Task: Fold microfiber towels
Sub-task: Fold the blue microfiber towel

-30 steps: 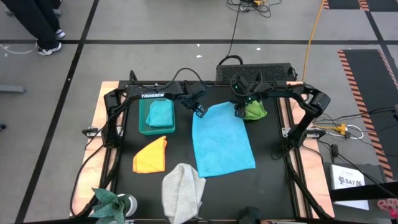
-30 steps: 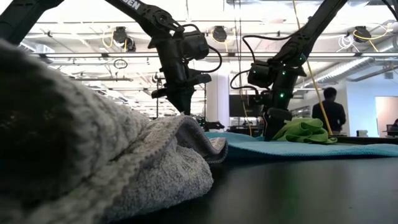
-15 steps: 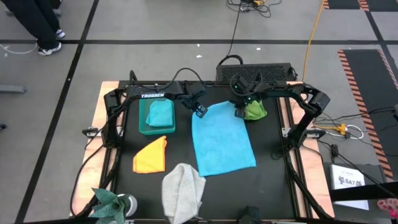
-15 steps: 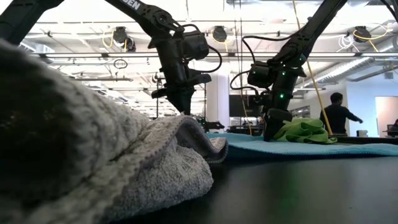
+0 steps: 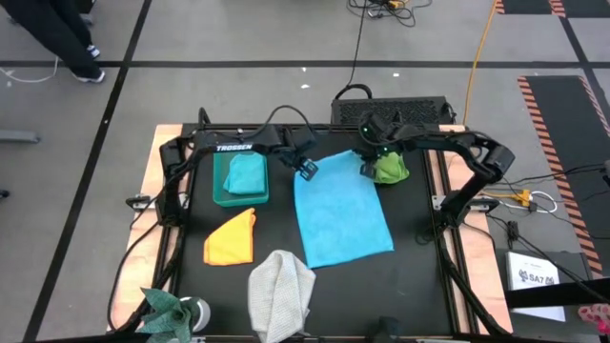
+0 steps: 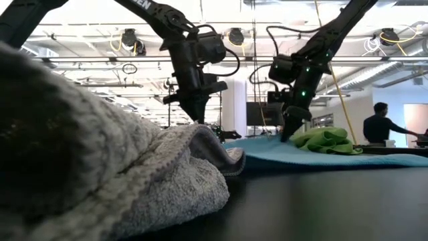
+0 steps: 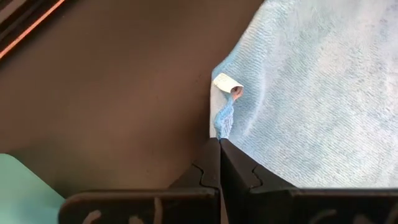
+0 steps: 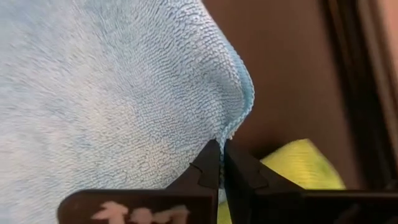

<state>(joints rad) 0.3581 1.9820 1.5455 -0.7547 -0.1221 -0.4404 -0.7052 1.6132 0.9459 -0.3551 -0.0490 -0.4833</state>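
Wrist views show each arm's fingers (image 7: 219,155) (image 8: 221,158) clenched on a far corner of the light blue towel (image 5: 341,211).

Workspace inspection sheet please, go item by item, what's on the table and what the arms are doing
Surface: black table top, wooden edges.
Job's things: light blue towel spread flat; orange-yellow towel folded; grey towel bunched at the front; lime green towel crumpled; teal towel in the teal bin.
Clutter: green cloth at the front left corner.
Grippers: left gripper and right gripper each shut on a far corner of the light blue towel.
Cables: orange cable on the floor.
Surroundings: person standing far behind.
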